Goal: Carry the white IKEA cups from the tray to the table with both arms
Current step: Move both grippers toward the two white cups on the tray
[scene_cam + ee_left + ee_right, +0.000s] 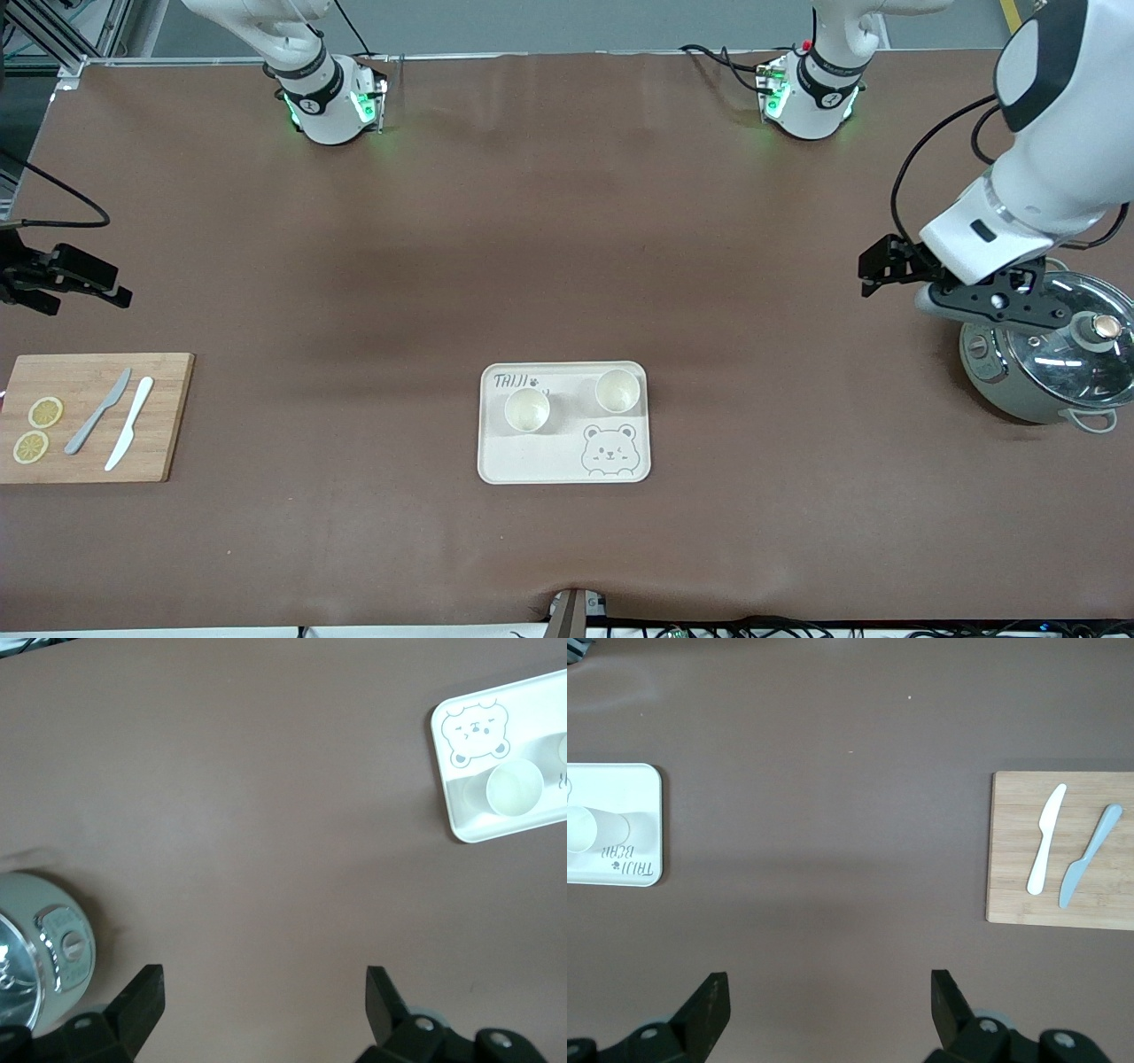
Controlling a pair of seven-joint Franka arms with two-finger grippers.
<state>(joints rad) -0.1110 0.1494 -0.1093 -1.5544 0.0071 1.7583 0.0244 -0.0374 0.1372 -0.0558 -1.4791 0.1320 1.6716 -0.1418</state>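
Nearest the camera sits the tray, mid-surface, with both white IKEA cups still upright on it, side by side on its half farther from the camera, above the bear drawing. Neither has reached the brown surface yet. One cup lies toward the left arm's end, the other toward the right arm's end, so each arm looks to have its own target. Left pincer hangs well apart from the tray, just beside the lidded pot, fingers spread wide, holding nothing. Right pincer hovers above the surface just past the wooden cutting board, equally wide open and empty. Both would need to travel inward toward the tray.
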